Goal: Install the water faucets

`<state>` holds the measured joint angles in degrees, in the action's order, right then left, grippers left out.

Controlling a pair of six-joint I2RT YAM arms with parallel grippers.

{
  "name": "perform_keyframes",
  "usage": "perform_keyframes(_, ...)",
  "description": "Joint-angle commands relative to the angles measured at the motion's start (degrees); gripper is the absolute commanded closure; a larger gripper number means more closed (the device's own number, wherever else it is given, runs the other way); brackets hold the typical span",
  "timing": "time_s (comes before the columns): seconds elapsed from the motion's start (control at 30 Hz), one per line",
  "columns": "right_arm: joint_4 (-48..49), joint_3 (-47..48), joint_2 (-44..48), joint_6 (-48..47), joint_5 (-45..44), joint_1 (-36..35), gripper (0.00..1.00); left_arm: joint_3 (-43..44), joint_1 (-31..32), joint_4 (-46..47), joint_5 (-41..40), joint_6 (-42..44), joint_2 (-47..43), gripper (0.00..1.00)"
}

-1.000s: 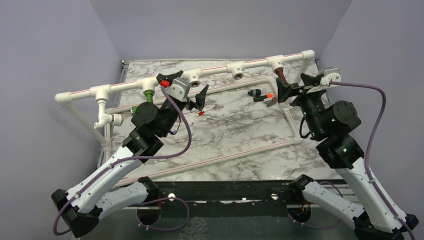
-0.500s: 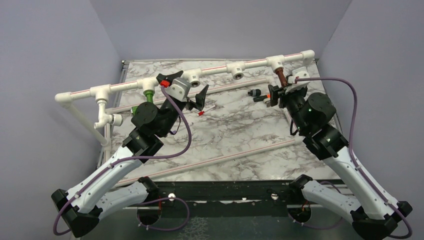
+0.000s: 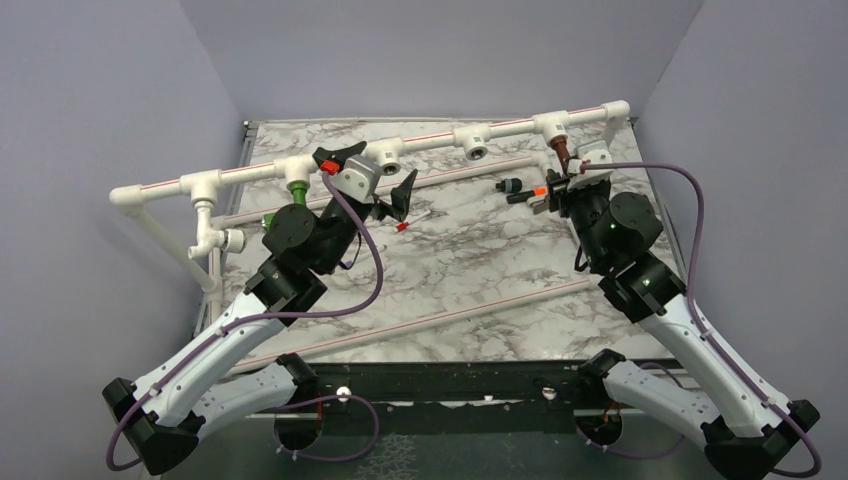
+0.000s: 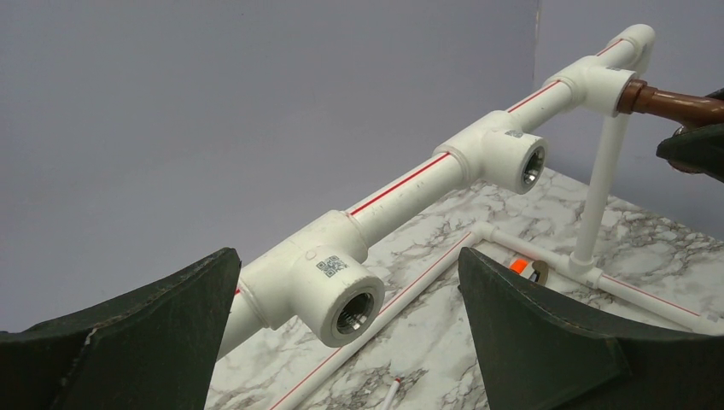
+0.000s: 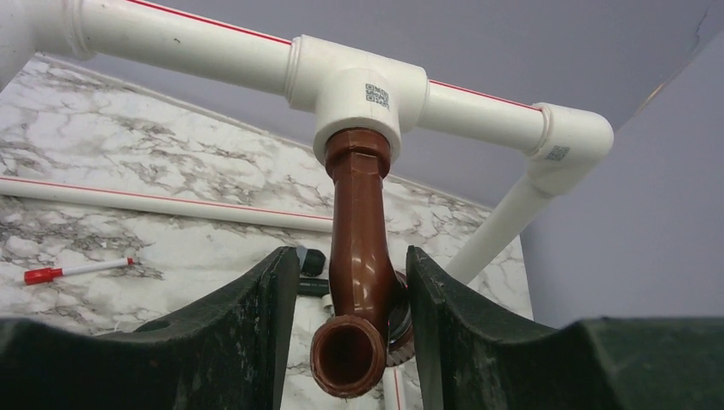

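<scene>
**Right tool straddles the copper faucet – left tool spread wide**

The reddish-brown faucet (image 5: 359,222) hangs by its stem from the T-fitting (image 5: 369,94) at the far right of the white pipe frame (image 3: 430,135), spout mouth facing the right wrist camera. The right tool (image 5: 352,295) sits around its lower bend, one finger on each side and partly drawn in. A sliver of gap shows beside one finger; on the other side the knurled part looks to be touching, though the view is too tight to be sure.

The green faucet (image 3: 296,186) hangs under a T-fitting toward the far left of the frame, just beside the left arm's wrist. The left tool (image 4: 348,265) hovers near the middle of the frame, fingers fully spread and holding nothing – an open T-fitting (image 4: 341,286) shows between them.

On the marble counter (image 3: 470,270), a small black piece with an orange tip (image 3: 530,192) lies just left of the right tool, and a thin red-tipped stick (image 5: 77,272) lies farther left.
</scene>
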<state>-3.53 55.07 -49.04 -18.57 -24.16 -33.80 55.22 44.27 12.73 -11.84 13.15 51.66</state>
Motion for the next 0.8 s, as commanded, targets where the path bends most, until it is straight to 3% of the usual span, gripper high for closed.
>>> perform_keyframes(0.0,0.41,-1.45,1.94,0.80,-2.89,-0.21,0.49,-0.29,0.20,0.54,0.95,0.34,0.09,0.01)
perform_keyframes(0.17,1.28,-2.98,3.81,1.53,-2.74,-0.22,0.58,-0.29,0.20,0.54,0.94,0.32,0.28,0.01)
perform_keyframes(0.27,2.01,-3.26,3.91,2.43,-1.98,-0.21,0.79,-0.29,0.22,0.54,1.05,0.28,0.27,0.01)
perform_keyframes(0.33,2.82,-3.26,3.62,3.49,-1.43,-0.22,0.97,-0.29,0.20,0.54,1.03,0.28,0.29,0.01)
perform_keyframes(0.77,11.82,-4.92,1.86,22.75,0.56,-0.22,1.00,-0.20,0.20,0.54,1.20,0.11,0.17,0.01)
